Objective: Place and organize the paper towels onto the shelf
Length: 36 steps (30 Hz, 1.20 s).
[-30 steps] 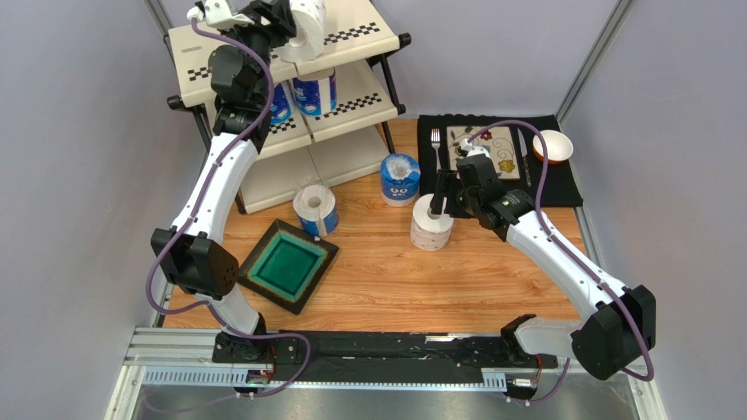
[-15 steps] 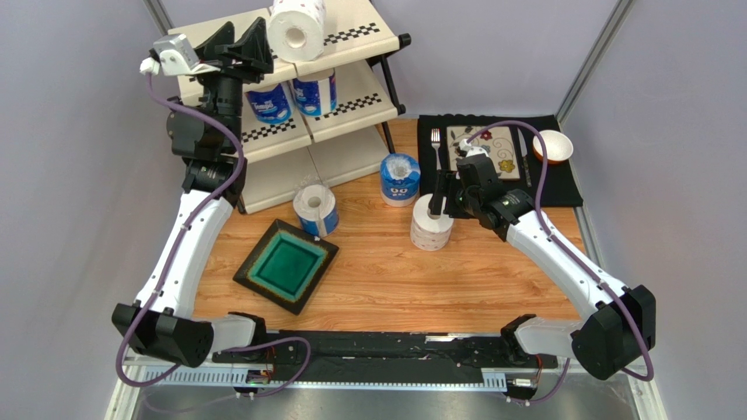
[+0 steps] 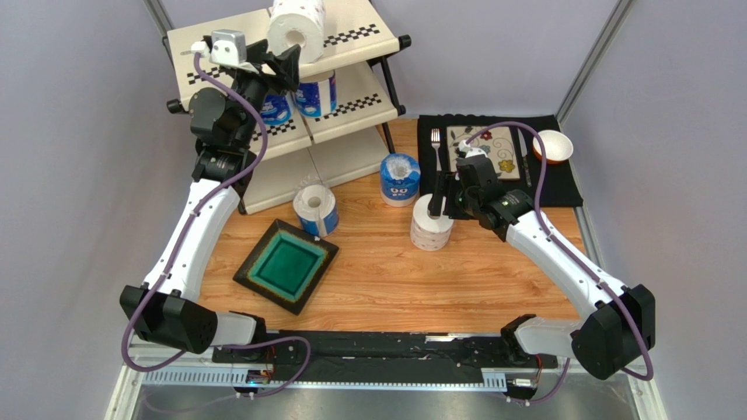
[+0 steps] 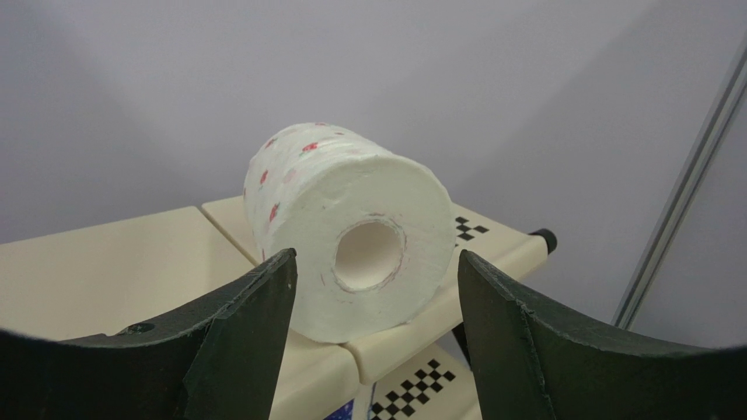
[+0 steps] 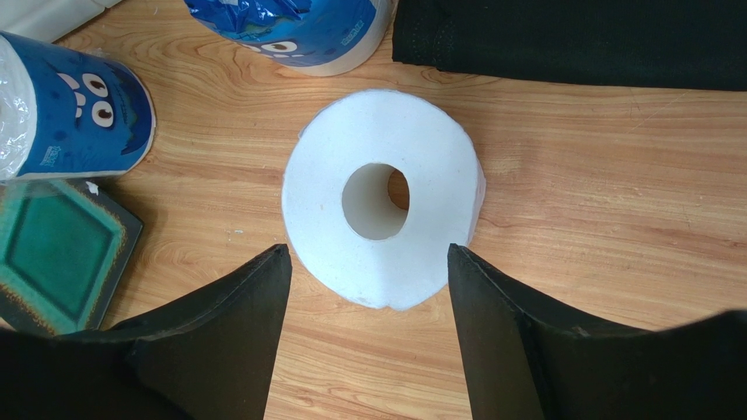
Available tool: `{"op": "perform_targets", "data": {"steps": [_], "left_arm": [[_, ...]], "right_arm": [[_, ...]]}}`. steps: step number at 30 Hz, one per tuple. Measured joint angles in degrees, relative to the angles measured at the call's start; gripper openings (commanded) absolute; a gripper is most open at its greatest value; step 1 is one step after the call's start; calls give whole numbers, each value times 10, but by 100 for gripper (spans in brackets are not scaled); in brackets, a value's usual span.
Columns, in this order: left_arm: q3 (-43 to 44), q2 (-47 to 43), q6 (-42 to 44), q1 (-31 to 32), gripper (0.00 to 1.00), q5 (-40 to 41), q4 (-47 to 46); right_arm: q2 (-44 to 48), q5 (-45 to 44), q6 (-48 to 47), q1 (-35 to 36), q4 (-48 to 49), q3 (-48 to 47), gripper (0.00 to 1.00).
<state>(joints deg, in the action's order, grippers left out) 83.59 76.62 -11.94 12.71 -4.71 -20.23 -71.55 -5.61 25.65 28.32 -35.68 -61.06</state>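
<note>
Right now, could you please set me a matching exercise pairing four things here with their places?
Things:
1. white paper roll with red flecks
2. white paper roll with faintly dotted sides
3. square green glazed dish
4. small white bowl
Places:
A. on the black cloth mat
B. upright under the right end effector
C. on its side atop the cream shelf
D. on the wooden table, left of centre
Pairs: 1-C, 2-B, 3-D, 4-A.

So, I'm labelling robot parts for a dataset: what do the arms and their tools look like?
The left arm and right arm have white link shells with black joint housings; a purple cable loops along each. The left tool and right tool each have two broad black fingers tapering toward the tips.
</note>
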Motion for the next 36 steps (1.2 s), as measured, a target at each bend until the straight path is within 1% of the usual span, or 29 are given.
{"op": "perform_targets", "data": {"steps": [6,9,19,30,36], "left_arm": [[-40,0,32,0,76,-6,3],[-46,0,37,0,75,-5,3],[-46,9,45,0,74,10,-33],[-14,68,54,0,74,33,-49],[-5,81,54,0,74,40,-70]], "right_arm": [[-1,2,0,0,0,0,69],[-1,2,0,0,0,0,69],[-4,2,0,0,0,0,69],[-6,2,0,0,0,0,69],[-16,2,0,0,0,0,69]]}}
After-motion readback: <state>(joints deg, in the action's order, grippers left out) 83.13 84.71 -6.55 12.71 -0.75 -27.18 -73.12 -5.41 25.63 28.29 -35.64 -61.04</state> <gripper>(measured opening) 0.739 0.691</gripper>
